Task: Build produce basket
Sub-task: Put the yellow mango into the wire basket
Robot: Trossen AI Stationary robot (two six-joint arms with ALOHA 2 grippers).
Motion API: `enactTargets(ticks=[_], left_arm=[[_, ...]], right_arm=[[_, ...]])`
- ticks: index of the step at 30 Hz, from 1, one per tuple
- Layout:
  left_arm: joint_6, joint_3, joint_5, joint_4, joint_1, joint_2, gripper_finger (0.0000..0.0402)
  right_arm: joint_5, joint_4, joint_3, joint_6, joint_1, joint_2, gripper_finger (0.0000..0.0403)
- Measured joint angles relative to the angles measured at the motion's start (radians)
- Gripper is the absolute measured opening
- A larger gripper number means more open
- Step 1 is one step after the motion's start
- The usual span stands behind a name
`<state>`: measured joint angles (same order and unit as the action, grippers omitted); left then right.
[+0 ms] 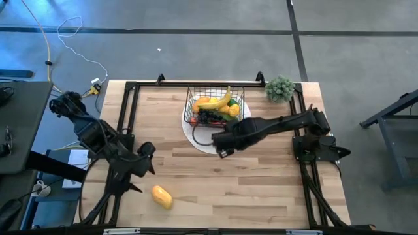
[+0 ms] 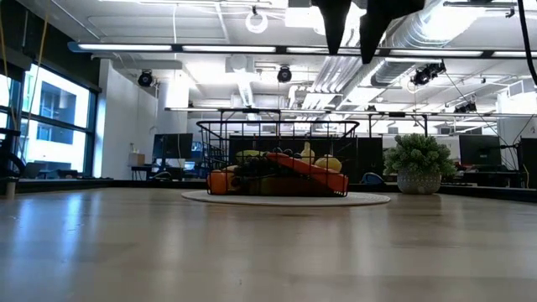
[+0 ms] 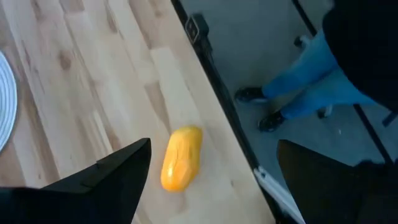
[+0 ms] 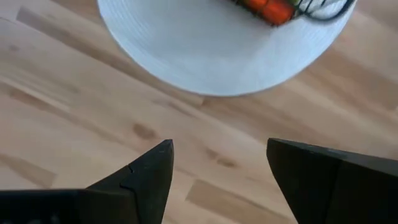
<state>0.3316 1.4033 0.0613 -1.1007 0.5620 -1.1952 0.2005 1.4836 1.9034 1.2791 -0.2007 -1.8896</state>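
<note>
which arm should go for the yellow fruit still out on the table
Left. The left claw is open and hangs close to the mango near the table's front edge, with the fruit in its wrist view. The right claw, also open, is by the white disc beside the basket, farther away.

Black wire basket [image 1: 214, 104], yellow banana [image 1: 221, 101], orange-yellow mango [image 1: 162, 196], white disc [image 4: 217, 50], pale wood table [image 1: 261, 189]

White round disc [image 1: 199, 140] lying on wooden table [image 1: 261, 183], toward the far middle. Bushy green plant [image 1: 280, 88] in a pale pot sitting at the far right corner, well apart from the disc. Person's legs in blue trousers and dark shoes [image 3: 298, 99] standing beside the table edge. White cables [image 1: 65, 39] trailing on the grey floor.
</note>
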Motion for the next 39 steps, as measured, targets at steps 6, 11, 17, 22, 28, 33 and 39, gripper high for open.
enactTargets(ticks=[6, 11, 17, 22, 28, 33, 39], left_arm=[[0.006, 0.000, -0.014, 0.020, 0.038, -0.045, 0.0337], [0.031, 0.000, -0.081, 0.001, 0.074, -0.104, 0.0337], [-0.038, 0.000, -0.109, 0.001, 0.118, -0.194, 0.0337], [-0.084, 0.000, -0.133, 0.000, 0.130, -0.287, 0.0337], [-0.117, 0.000, -0.160, 0.002, 0.142, -0.389, 0.0337], [-0.147, 0.000, -0.185, 0.006, 0.142, -0.461, 0.0337], [-0.186, -0.002, -0.194, 0.011, 0.142, -0.532, 0.0337]], right_arm=[[0.000, -0.009, 0.000, 0.151, -0.081, 0.000, 0.0239], [0.000, -0.010, 0.000, 0.211, -0.136, 0.000, 0.0239], [0.016, -0.019, 0.000, 0.285, -0.182, 0.000, 0.0239], [0.035, -0.033, 0.000, 0.315, -0.205, 0.000, 0.0239], [0.035, -0.053, 0.000, 0.321, -0.215, 0.000, 0.0239], [0.035, -0.069, 0.000, 0.321, -0.215, 0.000, 0.0239], [0.035, -0.076, 0.000, 0.321, -0.215, 0.000, 0.0239]])
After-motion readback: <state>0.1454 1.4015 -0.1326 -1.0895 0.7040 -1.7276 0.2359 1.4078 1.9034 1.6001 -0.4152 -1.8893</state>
